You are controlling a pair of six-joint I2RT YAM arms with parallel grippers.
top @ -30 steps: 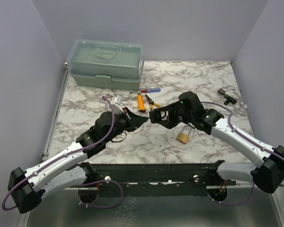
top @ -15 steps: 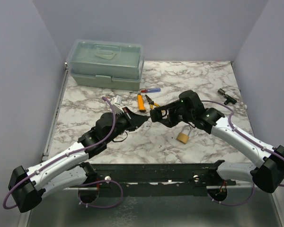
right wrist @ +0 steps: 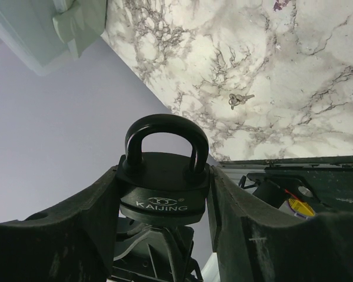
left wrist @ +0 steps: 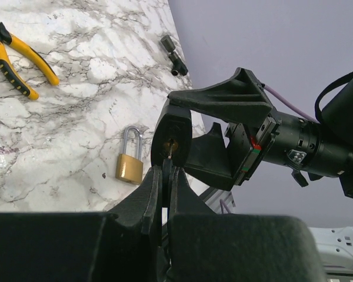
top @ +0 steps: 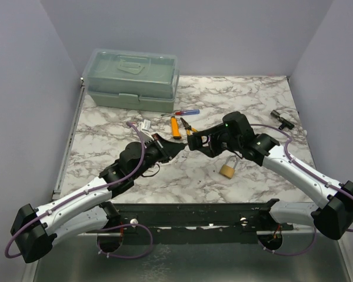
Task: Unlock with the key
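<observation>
left pincer (left wrist: 165, 173): clamped tight on key (left wrist: 167, 160) | key: tip at keyhole of lock (right wrist: 163, 188) | right pincer (right wrist: 163, 176): half-spread, gripping lock, shackle closed

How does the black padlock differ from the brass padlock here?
The black padlock is dark all over, shackle included; the brass padlock has a silvery shackle. The black one is clamped in the right gripper, off the table; the brass one lies flat on it. The left gripper holds a key at the black one's keyhole; the brass one has none. Both shackles look closed.
</observation>
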